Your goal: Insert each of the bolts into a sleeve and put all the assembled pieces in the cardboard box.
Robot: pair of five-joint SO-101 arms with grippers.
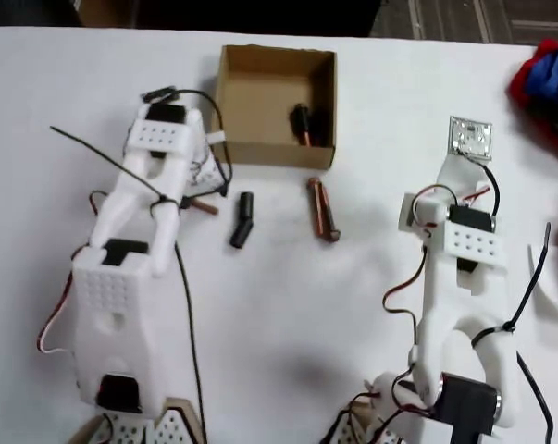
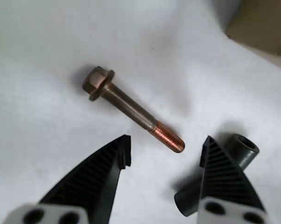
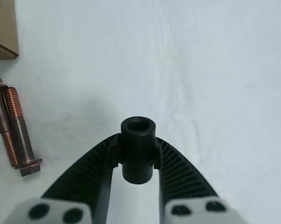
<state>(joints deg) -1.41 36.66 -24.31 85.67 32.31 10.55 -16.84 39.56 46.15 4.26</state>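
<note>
Copper-toned steel under my left end effector (image 2: 167, 145) is the nearest worry: its fingers hang spread and released, and the bolt (image 2: 131, 108) lies slantwise on the desk (image 1: 353, 305), with only its threaded tip between them and its flanged hex head well out ahead. If I closed here I would likely pinch that tip alone, and the smooth round shank could swivel or roll off across the soft white covering. A loose sleeve (image 2: 243, 148), matte black and tubular, sits right against the outer side of one finger, so a careless spread or descent could knock it away. My right end effector (image 3: 137, 144) is clenched on another sleeve (image 3: 138, 128), held upright with its bore open. Ribbed pads on a hard, slick cylinder give little hold, so I judge that an off-axis push from a bolt could twist it or slide it out. Two more bolts (image 3: 20, 135) lie touching, head to tail, off to one side of that end effector. Beyond them stands the cardboard box (image 1: 274, 153), thin-walled and light, with one assembled piece (image 1: 302, 125) inside.
</note>
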